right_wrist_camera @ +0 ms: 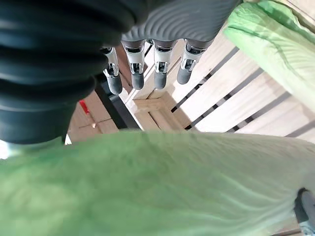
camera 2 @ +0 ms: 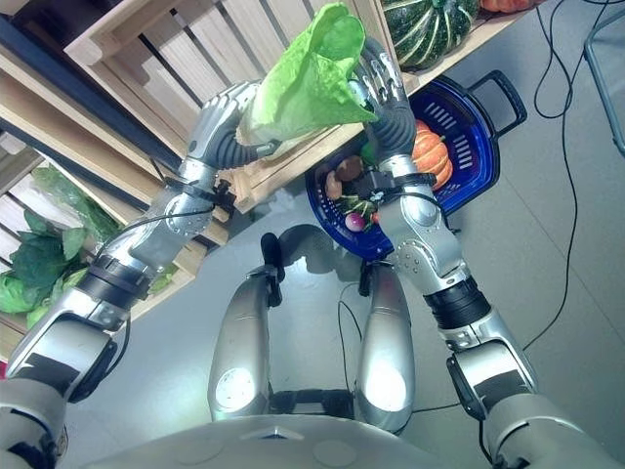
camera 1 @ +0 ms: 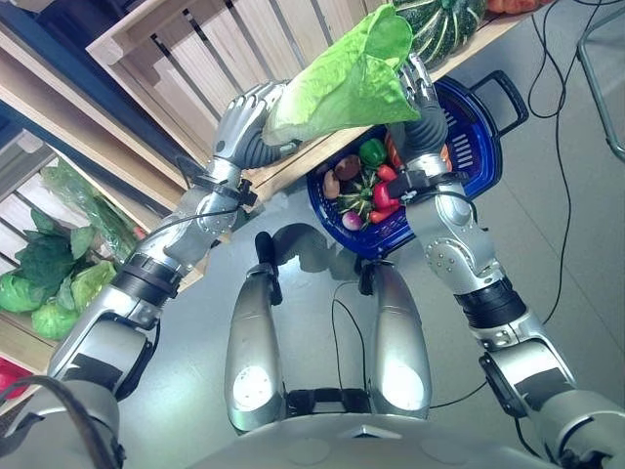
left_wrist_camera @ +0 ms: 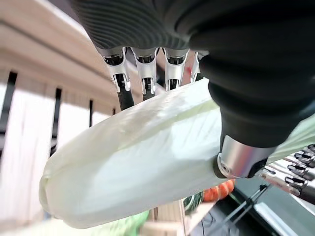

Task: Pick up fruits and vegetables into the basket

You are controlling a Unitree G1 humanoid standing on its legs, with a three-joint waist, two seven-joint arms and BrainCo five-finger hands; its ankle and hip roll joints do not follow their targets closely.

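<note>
Nearest the robot, a blue basket (camera 1: 479, 147) stood on the grey floor (camera 1: 547, 254), already holding an orange pumpkin (camera 2: 431, 149), a green pepper (camera 1: 372, 151) and other small produce. Beyond its far rim, the 2 hands held 1 pale green cabbage (camera 1: 352, 83) between them: the left hand (camera 1: 242, 119) had fingers (left_wrist_camera: 145, 73) and thumb curled round the whitish stem end, while the right hand (camera 2: 383, 88) lay against the leafy end with fingers (right_wrist_camera: 158, 73) straight. Beyond, a wooden crate (camera 1: 225, 49) stood on a shelf, with a striped green squash (camera 1: 444, 27) at the shelf's far right end.
</note>
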